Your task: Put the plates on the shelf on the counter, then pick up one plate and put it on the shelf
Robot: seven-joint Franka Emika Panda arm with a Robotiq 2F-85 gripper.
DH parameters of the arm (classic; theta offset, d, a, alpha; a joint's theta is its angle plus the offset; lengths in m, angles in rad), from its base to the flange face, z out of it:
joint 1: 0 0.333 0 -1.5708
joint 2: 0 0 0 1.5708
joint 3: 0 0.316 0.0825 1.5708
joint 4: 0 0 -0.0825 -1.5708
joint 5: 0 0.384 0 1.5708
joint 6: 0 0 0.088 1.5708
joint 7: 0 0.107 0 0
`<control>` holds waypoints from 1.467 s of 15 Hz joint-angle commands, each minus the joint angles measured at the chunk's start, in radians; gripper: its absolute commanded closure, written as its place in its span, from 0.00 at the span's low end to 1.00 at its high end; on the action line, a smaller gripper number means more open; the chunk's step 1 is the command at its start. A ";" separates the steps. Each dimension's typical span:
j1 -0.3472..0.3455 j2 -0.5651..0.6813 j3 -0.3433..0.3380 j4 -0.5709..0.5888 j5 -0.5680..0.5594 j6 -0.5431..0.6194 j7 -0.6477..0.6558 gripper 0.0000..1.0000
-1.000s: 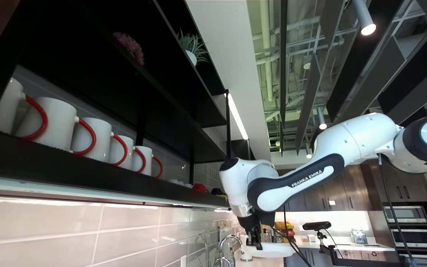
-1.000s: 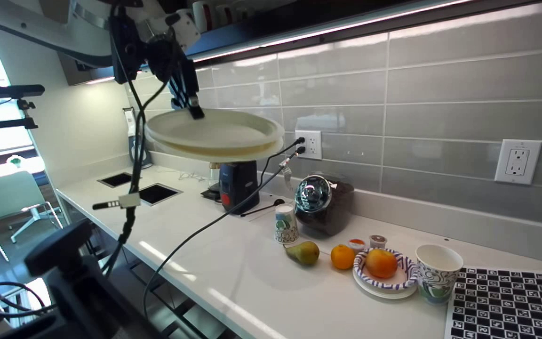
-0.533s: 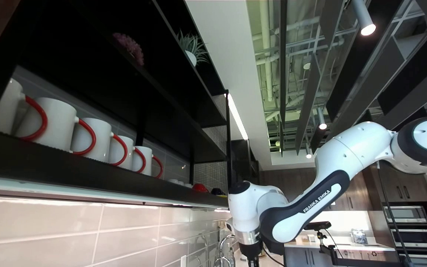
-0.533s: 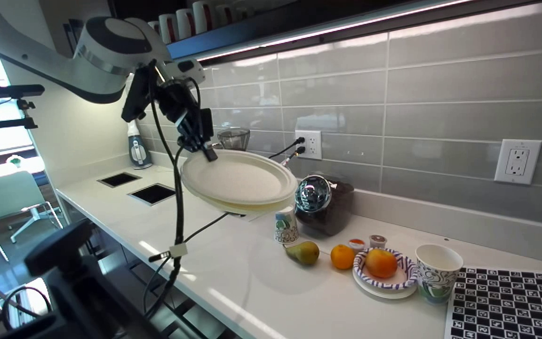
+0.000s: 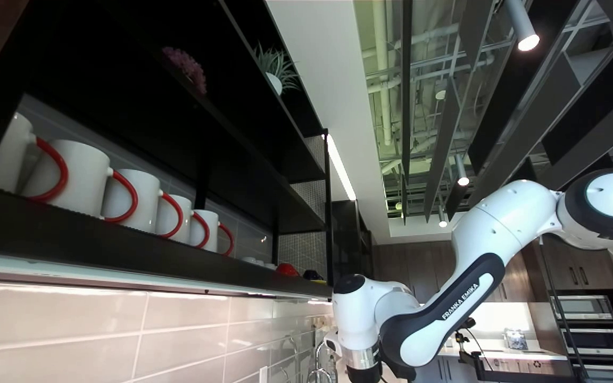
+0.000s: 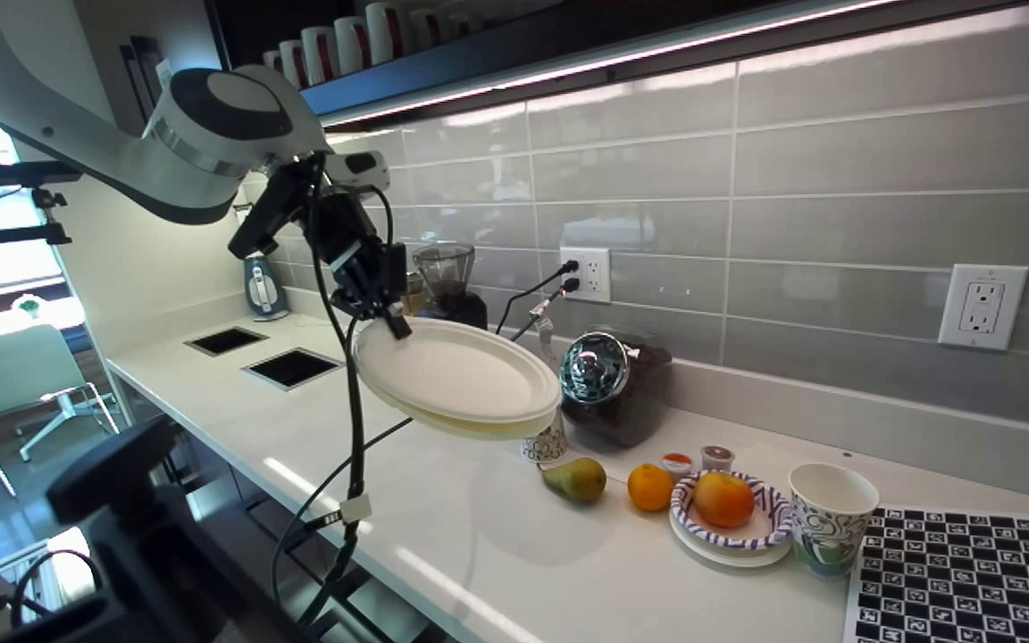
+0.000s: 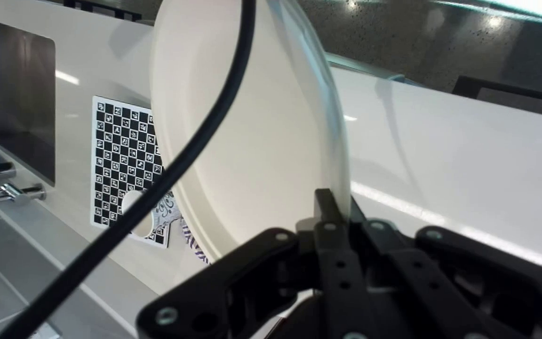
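Mid-frame in an exterior view, my claw (image 6: 397,327) is clamping round plates (image 6: 461,371), tilted, showing off-white above and yellowish below.

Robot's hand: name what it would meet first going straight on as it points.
The hand grips the plates by the rim; beyond them, the white counter below looks like the first thing in line. The plates' lower edge would probably touch it before the hand; depth is unclear.

Pear (image 6: 579,480) near an orange (image 6: 649,488), patterned paper cup (image 6: 829,522) beside a checkered board (image 6: 966,572), red-handled white mugs (image 5: 85,175)
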 commanded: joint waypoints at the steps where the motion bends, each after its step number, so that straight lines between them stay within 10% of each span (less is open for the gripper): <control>1: -0.006 0.000 0.007 0.001 0.004 -0.001 -0.003 0.99; 20: -0.002 0.559 -0.059 0.080 -0.108 0.444 0.262 0.99; 21: 0.002 0.572 -0.061 0.091 -0.107 0.443 0.268 0.71; 22: 0.004 0.583 -0.061 0.100 -0.099 0.440 0.264 0.70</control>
